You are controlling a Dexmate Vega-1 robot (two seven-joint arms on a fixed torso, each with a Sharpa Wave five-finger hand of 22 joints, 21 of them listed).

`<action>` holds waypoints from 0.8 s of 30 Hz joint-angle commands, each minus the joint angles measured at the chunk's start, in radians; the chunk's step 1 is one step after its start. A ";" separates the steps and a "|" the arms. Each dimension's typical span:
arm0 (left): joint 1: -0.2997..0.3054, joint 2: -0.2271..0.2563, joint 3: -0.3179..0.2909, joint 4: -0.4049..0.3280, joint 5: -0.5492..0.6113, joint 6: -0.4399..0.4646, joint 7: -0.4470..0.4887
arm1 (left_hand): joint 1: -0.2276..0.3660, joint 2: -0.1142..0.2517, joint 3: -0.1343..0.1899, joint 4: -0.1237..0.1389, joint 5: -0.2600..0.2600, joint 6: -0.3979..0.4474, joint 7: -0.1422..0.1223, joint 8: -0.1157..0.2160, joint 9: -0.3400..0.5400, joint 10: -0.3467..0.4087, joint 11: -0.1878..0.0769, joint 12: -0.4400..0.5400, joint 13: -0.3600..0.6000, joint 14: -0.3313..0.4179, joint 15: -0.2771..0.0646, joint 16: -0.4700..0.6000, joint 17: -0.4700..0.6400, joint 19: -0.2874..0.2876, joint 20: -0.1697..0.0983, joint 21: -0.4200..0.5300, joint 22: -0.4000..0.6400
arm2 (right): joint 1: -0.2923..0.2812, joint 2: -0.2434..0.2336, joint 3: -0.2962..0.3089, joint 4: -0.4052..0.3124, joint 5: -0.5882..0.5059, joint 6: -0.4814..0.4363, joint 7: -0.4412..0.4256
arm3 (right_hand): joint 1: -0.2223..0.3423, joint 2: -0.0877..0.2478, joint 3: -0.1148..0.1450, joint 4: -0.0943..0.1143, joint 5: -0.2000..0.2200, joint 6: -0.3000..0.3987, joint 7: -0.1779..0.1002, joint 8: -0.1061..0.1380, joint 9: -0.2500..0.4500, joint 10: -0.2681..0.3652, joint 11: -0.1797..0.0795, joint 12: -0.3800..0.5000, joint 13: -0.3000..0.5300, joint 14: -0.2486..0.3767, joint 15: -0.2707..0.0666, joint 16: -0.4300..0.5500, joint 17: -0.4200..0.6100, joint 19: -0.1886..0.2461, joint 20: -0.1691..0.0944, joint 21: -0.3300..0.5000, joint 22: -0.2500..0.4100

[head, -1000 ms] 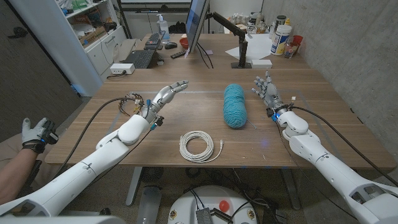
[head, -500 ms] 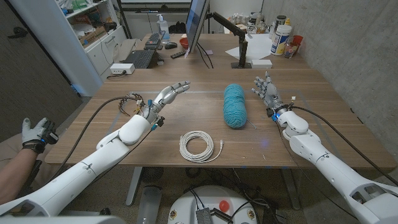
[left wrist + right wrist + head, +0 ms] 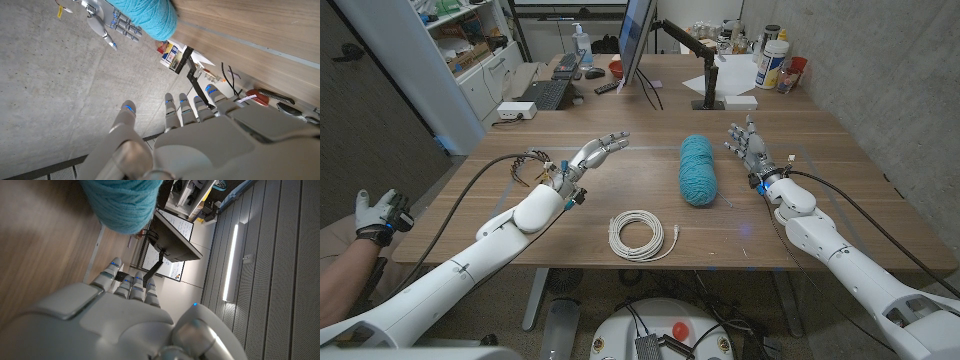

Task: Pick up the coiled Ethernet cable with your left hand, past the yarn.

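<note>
The fingers of the left hand are extended and apart, holding nothing; the hand is raised above the surface, to the left of the yarn and farther from the robot than the target. The left wrist view confirms the spread, empty fingers, aimed out across the room rather than down at the surface.

The step in hand appears to be the approach, and no contact is made yet. To do it well, bring the left hand back toward the near edge and to the right, turn the palm downward, and descend over the coil's left rim. Keep the fingers apart until they straddle several loops, then close across the bundle so the turns lift together. Stay clear of the yarn, which lies just beyond and to the right of the coil.

The right hand stands on the right of the yarn, fingers straight and slightly spread, holding nothing.

The Ethernet cable is white and wound into a flat, roughly round coil of several loops. It lies near the front edge of the surface, between the two arms. One plug end projects at its right side. The loops look loose, so they may splay on lifting.
</note>
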 commanded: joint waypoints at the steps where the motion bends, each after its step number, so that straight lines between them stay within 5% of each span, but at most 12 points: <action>1: 0.007 0.011 0.012 -0.032 0.085 0.012 0.032 | 0.013 -0.001 0.000 -0.007 0.010 0.011 0.000 0.005 0.005 0.011 -0.001 0.003 0.004 0.007 -0.044 0.001 0.002 0.006 -0.001 0.001 0.000 | 0.001 -0.001 0.000 0.000 -0.001 -0.002 -0.002 | -0.004 0.024 -0.006 0.000 0.004 -0.002 0.002 0.007 0.003 -0.005 -0.002 0.007 0.002 -0.008 -0.002 0.007 0.000 -0.006 0.003 0.004 0.003; 24: 0.025 0.032 0.017 -0.089 0.192 0.053 0.061 | 0.021 -0.007 -0.001 -0.007 0.012 0.025 -0.002 0.005 0.005 0.015 -0.004 0.002 0.004 0.008 -0.047 0.000 0.002 0.001 0.003 -0.003 0.001 | 0.004 0.000 -0.002 0.007 -0.005 0.006 0.003 | -0.004 0.024 -0.009 -0.001 0.005 -0.006 0.004 0.008 0.003 -0.006 -0.001 0.009 0.001 -0.010 -0.002 0.009 0.000 -0.007 0.003 0.005 0.003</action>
